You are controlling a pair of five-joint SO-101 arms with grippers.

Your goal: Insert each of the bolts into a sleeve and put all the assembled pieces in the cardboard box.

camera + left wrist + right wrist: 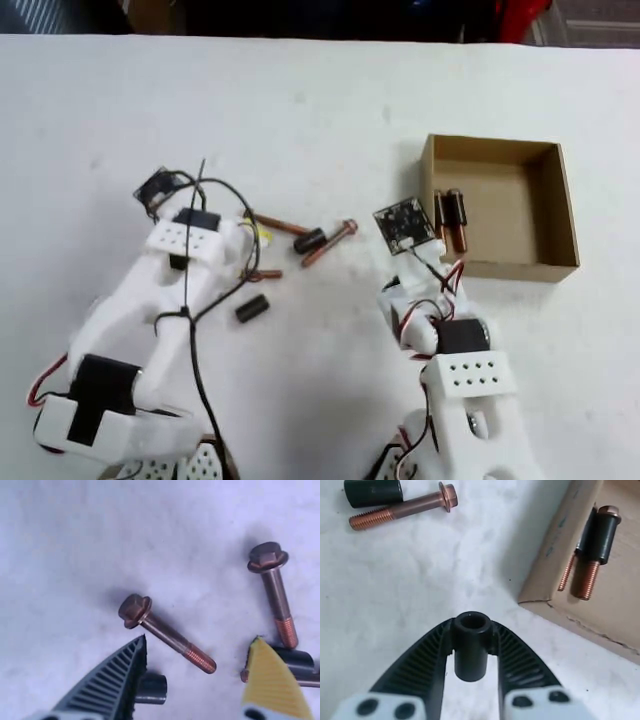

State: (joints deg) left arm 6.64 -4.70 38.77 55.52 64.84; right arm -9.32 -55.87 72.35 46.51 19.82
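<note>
Close under the right wrist camera, the right arm's jaws were clamped on a black sleeve [471, 650], held upright with its open bore facing the lens. Just past it stood the near corner of the cardboard box [555, 545]. Inside lay a sleeved bolt [602, 530] with a second threaded shank [567, 572] just beside it. The high view set that box [505, 268] just ahead and to the right of the right arm, its walls well in from the far edge of the surface [300, 100].

The left arm's jaws stood apart, a dark finger [115, 680] and a yellow finger [272, 680], with a loose bolt [167, 635] lying flat in the gap between them. A second bolt [275, 590] lay farther off, its threads running to a half-hidden sleeve [300, 660] behind the yellow finger. From above, a spare sleeve [252, 308] lay by itself between the two arms, apart from the cluster of bolts [330, 243] beyond it. White surface stretched wide behind them all.
</note>
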